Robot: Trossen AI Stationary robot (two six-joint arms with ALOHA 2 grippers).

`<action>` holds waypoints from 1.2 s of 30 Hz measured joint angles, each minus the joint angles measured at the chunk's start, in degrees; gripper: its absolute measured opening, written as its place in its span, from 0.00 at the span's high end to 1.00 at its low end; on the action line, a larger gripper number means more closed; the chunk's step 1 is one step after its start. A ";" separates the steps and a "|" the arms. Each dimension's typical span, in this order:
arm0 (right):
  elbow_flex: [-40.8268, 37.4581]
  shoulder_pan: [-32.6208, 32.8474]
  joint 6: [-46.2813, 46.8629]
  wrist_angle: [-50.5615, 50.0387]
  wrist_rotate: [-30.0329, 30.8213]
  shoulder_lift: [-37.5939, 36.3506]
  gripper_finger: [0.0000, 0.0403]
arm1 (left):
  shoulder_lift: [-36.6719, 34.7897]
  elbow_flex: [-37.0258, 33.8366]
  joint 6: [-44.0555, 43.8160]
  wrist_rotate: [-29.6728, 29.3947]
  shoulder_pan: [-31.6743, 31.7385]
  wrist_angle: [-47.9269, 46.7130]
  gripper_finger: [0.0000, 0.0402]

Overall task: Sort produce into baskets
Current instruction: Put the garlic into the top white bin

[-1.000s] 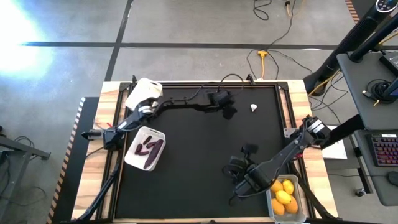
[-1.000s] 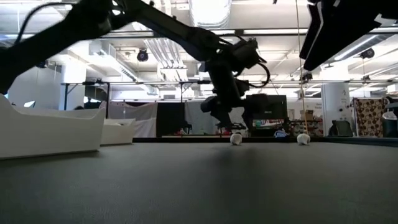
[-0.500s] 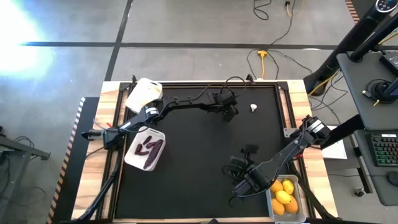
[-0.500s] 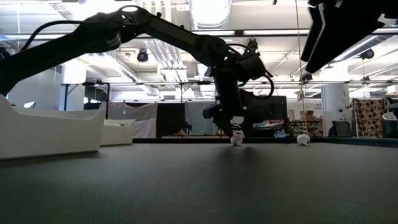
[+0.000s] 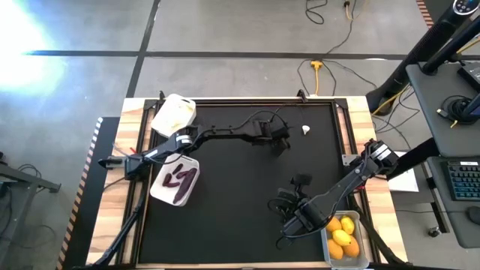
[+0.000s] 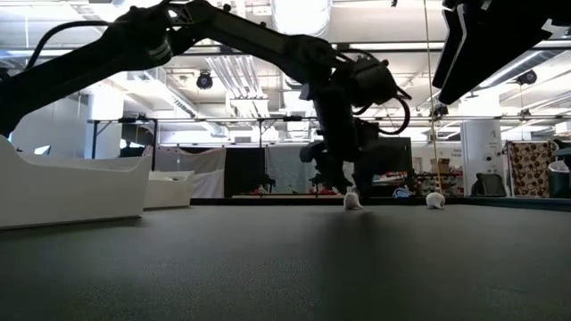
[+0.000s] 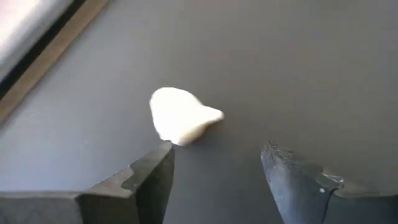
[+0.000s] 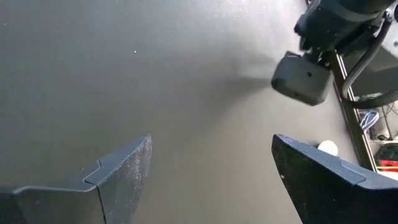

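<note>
Now left claw (image 7: 214, 180) part open, empty, fingertips just short of garlic bulb (image 7: 181, 116) on tabletop (image 7: 298, 68). Looks light, hard, rolls easily; pinch fat middle.

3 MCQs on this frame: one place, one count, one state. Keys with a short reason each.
1. Where is the tub of yellow and orange fruit?
A. by the right tool
B. far-left corner
C. table centre

2. How many white garlic bulbs lie on the mat?
A. none
B. two
C. five

3. The left tool is:
A. shut on an eggplant
B. open over a bulb
C. inside a tub

Key:
1 A: the fruit tub sits beside the right tool.
2 B: one bulb under the left tool, another bulb apart.
3 B: its fingers stand apart, nothing gripped.
</note>
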 joint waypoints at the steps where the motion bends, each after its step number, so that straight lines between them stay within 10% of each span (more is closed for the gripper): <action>1: 0.00 0.00 0.04 0.02 0.00 0.00 0.19 | 0.00 0.00 -0.86 -2.15 0.06 -0.04 0.44; 36: -0.02 0.00 0.34 0.17 -0.02 0.00 0.19 | 0.79 -1.90 -4.19 -2.15 2.26 6.47 0.57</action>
